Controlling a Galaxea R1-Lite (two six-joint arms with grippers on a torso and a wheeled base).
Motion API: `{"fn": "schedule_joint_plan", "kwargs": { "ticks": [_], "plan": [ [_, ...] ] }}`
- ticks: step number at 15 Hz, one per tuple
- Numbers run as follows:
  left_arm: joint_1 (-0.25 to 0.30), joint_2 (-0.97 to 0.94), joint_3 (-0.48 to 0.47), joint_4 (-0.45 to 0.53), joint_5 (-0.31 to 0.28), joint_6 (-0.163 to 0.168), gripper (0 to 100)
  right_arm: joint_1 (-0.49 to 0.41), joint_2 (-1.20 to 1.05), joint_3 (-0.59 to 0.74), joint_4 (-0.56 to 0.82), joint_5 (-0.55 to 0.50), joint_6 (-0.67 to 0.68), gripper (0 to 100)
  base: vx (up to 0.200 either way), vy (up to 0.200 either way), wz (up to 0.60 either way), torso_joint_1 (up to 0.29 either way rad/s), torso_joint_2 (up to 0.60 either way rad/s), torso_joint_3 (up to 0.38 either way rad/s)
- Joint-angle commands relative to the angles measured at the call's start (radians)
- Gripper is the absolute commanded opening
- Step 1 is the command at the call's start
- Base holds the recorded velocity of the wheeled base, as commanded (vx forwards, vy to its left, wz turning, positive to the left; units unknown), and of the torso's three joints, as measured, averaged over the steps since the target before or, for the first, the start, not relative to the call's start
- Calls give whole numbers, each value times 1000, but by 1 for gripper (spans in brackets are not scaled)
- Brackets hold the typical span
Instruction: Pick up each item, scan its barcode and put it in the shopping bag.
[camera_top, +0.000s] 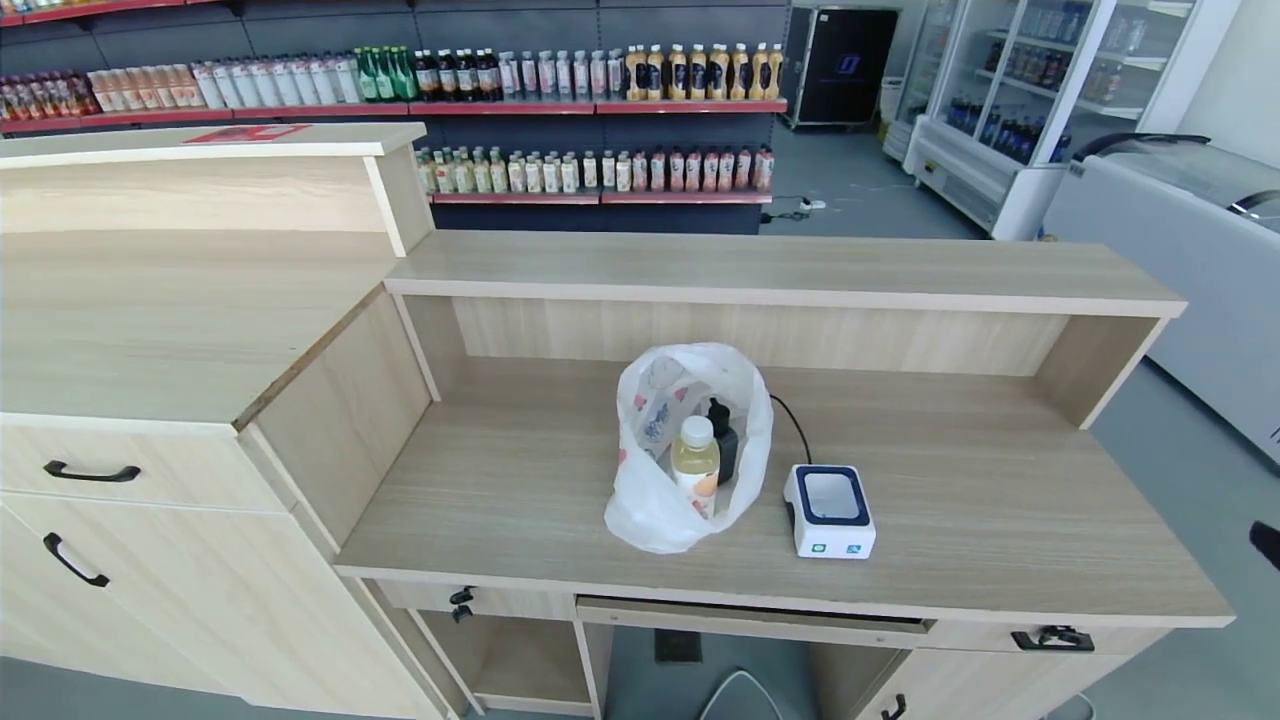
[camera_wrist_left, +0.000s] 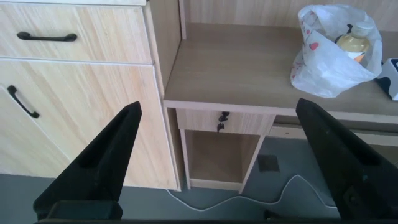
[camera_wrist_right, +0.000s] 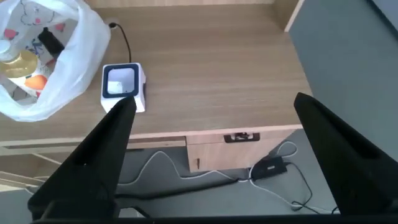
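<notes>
Store shelves (camera_top: 600, 105): red-edged rows of bottles along the back wall, well behind the work area.
Counter (camera_top: 1000, 500): pale wood checkout desk with a raised ledge at the back. The bag and the scanner both stand on its lower surface.
Cabinet (camera_top: 150, 520): taller wooden unit joined to the counter's left side, with black handles on its front.
Shopping bag (camera_top: 650, 510): white plastic, upright and open at the top, standing near the middle of the counter just left of the scanner. All the items in view are inside it.
Left gripper (camera_wrist_left: 219, 104): fingers spread wide apart, nothing between them. It is held out in front of the counter's left end, above the floor, with the bag (camera_wrist_left: 323, 68) well off to its right.
Right gripper (camera_wrist_right: 214, 98): fingers wide apart too, gripping nothing. It hangs off the counter's front edge on the right, well apart from the scanner (camera_wrist_right: 121, 87) and the bag (camera_wrist_right: 68, 81).
Scanner (camera_top: 828, 510): small white box with a dark-rimmed window facing up, just right of the bag.
Juice bottle (camera_top: 695, 465): yellow drink with a white cap, upright at the front of the bag.
Dark bottle (camera_top: 722, 435): black, just behind the juice bottle, mostly hidden.
Cable (camera_top: 795, 425): thin and black, curving from the scanner toward the back of the bag.
</notes>
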Motion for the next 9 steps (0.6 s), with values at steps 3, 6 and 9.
{"fn": "schedule_joint_plan", "kwargs": {
  "ticks": [3, 6, 9],
  "plan": [
    [1, 0, 0, 0, 0, 0, 100, 150, -354, 301, -41, -113, 30, 100, 0, 0, 0, 0, 0, 0],
    [1, 0, 0, 0, 0, 0, 100, 297, -502, 301, 79, -214, 27, 100, 0, 0, 0, 0, 0, 0],
    [1, 0, 0, 0, 0, 0, 100, 311, -628, 301, 203, -217, 34, 100, 0, 0, 0, 0, 0, 0]
  ]
}}
